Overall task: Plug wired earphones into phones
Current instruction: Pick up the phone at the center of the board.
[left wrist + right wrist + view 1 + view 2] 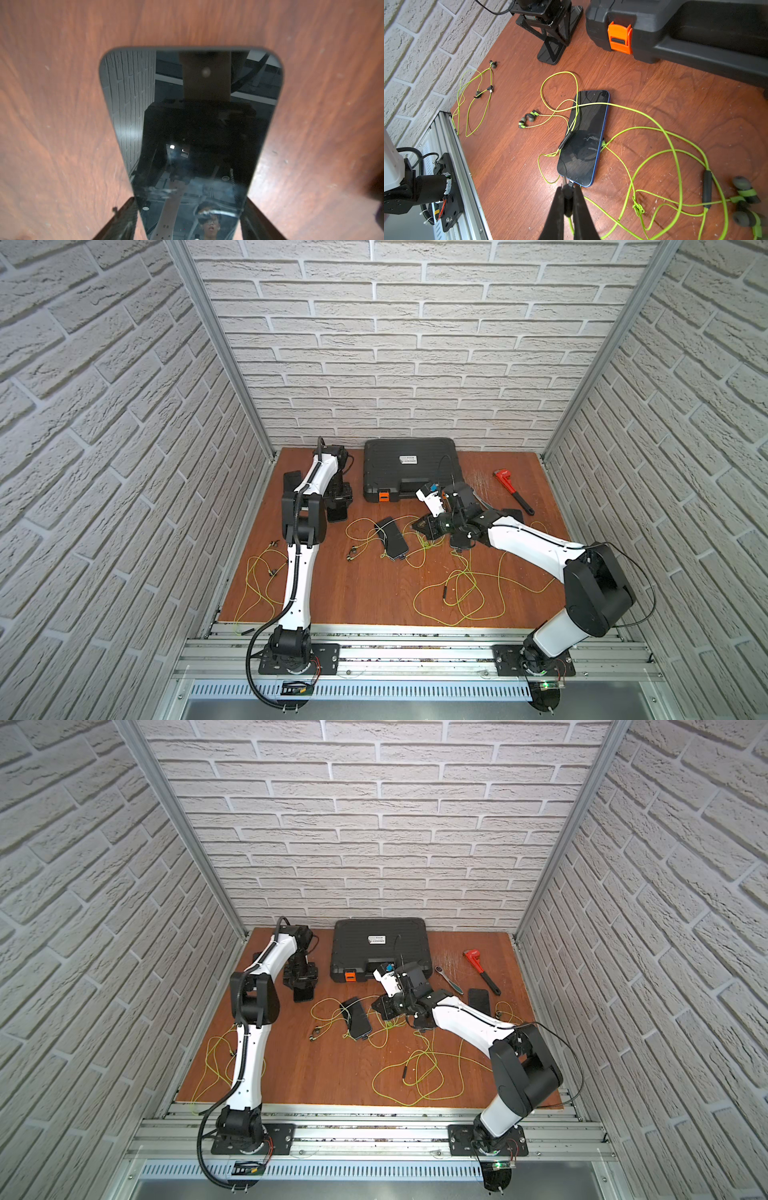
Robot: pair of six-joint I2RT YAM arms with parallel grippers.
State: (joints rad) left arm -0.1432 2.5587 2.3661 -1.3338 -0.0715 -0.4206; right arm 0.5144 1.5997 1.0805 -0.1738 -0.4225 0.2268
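Left wrist view: the jaws of the left gripper (190, 198) stand wide astride one end of a phone (191, 124) lying flat on the wooden table (52, 124); whether they pinch it cannot be told. Further right, in the right wrist view, the right gripper (569, 188) is clamped on an earphone plug (568, 195), its tip in the air well above the table, beyond it a blue-rimmed phone (585, 141) draped with yellow-green cord (643, 112).

The left gripper (337, 508) is pointed straight down with jaws spread wide; the right gripper (569, 188) is held well above the table, pinched shut.
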